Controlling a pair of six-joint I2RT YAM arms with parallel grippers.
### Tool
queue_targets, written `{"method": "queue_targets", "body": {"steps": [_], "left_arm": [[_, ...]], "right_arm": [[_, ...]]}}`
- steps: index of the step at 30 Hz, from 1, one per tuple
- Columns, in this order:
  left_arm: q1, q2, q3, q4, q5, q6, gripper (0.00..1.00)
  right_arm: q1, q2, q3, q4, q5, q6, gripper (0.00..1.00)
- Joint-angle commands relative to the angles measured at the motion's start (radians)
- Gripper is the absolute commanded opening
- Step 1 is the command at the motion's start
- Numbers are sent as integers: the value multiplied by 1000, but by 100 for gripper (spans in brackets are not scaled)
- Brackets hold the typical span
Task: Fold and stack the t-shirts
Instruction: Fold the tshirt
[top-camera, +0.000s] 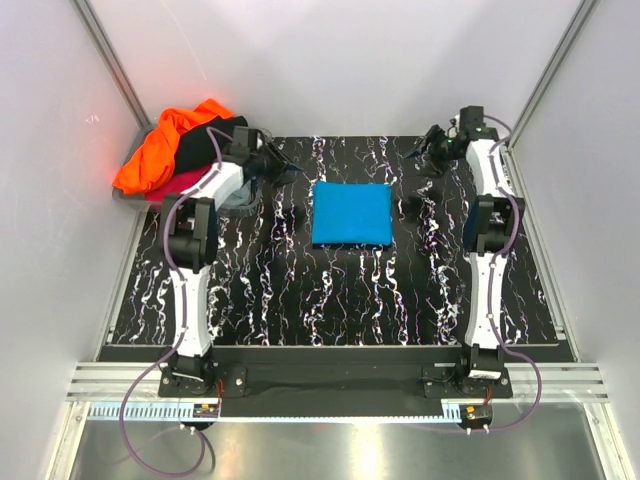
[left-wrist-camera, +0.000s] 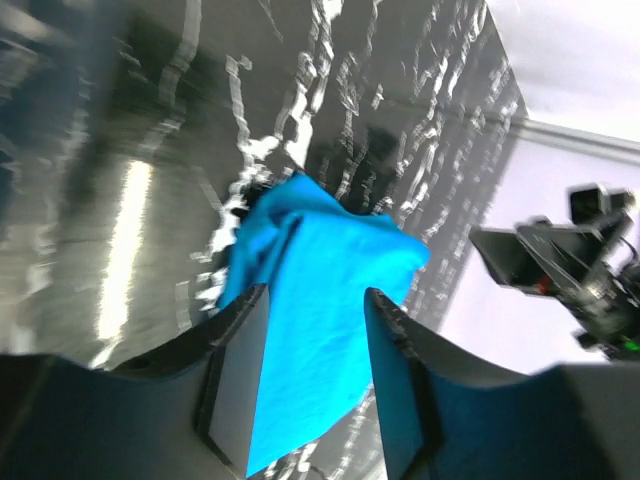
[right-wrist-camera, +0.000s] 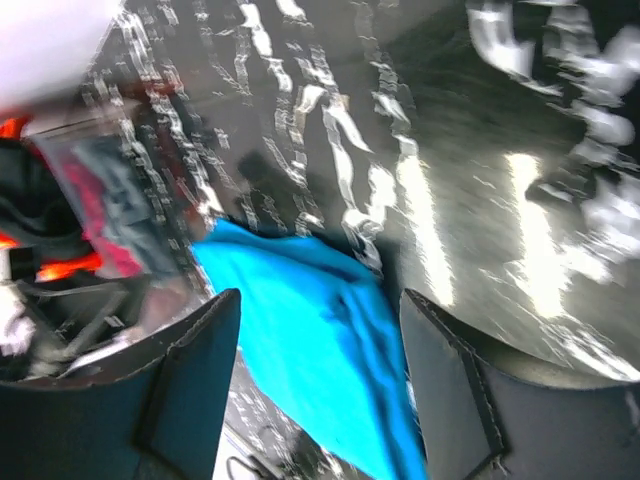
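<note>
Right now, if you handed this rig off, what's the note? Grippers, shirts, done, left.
Left gripper: open, empty, at the far left of the table.
Right gripper: open, empty, at the far right.
Turquoise t-shirt: folded into a neat rectangle, flat at centre-far, between the grippers, touched by neither.
Orange t-shirt, black t-shirt, crimson t-shirt: unfolded heap at the far left corner.
Done: one shirt folded.
Left: fold the heaped shirts, probably stacking them on the turquoise one.
</note>
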Motion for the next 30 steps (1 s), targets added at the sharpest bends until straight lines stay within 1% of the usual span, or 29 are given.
{"method": "queue_targets", "body": {"steps": [1, 2, 3, 4, 5, 6, 7, 8, 9, 10, 11, 12, 13, 14, 15, 16, 17, 18, 19, 20, 22, 25, 26, 27, 30], "left_arm": [[8, -154, 13, -69, -59, 166, 48], [5, -170, -4, -58, -59, 176, 48], [-12, -196, -18, -49, -44, 189, 48], [-20, -201, -39, -37, -24, 209, 47], [-40, -208, -55, 29, 38, 216, 46], [-52, -216, -75, 55, 52, 225, 45], [-66, -224, -108, 74, 59, 231, 44], [-90, -224, -128, 126, 77, 234, 41], [-100, -227, -151, 164, 85, 231, 40], [-109, -228, -208, 218, 94, 207, 39], [-121, -228, -240, 344, 106, 187, 38], [-127, -225, -295, 400, 108, 145, 38], [-130, -219, -319, 458, 108, 125, 38], [-137, -195, -337, 590, 118, 102, 38], [-140, -179, -359, 637, 118, 66, 38], [-143, -164, -366, 689, 115, 44, 38], [-141, -114, -371, 789, 118, 20, 38], [-141, -90, -368, 831, 111, -43, 38], [-140, -58, -365, 873, 105, -76, 38], [-138, -6, -357, 955, 96, -105, 39], [-135, 49, -304, 984, 83, -145, 38], [-130, 147, -216, 955, 51, -159, 38], [-121, 172, -196, 921, 40, -163, 38], [-118, 201, -172, 913, 37, -175, 38], [-94, 223, -156, 873, 22, -163, 38]], "right_arm": [[-8, -151, -8, -175, 67, -144, 72], [-7, -195, -149, -115, 67, -163, 71], [-5, -279, -224, -72, 50, -163, 69], [1, -319, -294, -29, 34, -162, 67], [7, -359, -428, 77, 17, -143, 67], [15, -425, -492, 138, -23, -132, 63], [35, -454, -548, 193, -33, -119, 60], [42, -476, -645, 297, -57, -79, 56], [47, -499, -687, 349, -81, -47, 47], [47, -502, -725, 406, -114, -2, 36], [74, -500, -792, 531, -144, 92, 34], [79, -487, -820, 592, -190, 137, 34], [84, -478, -849, 658, -206, 185, 33], [98, -464, -877, 766, -217, 249, 31], [105, -429, -880, 811, -232, 272, 31], [111, -406, -885, 859, -244, 333, 30], [115, -380, -888, 996, -259, 378, 31], [121, -325, -891, 1070, -282, 429, 30], [122, -295, -889, 1188, -289, 516, 30], [122, -268, -879, 1232, -292, 548, 29], [121, -197, -859, 1293, -290, 596, 28], [122, -113, -784, 1251, -272, 587, 27], [119, -94, -752, 1225, -269, 584, 27], [118, -70, -739, 1191, -241, 572, 26], [99, -48, -725, 1158, -211, 549, 27]]}}
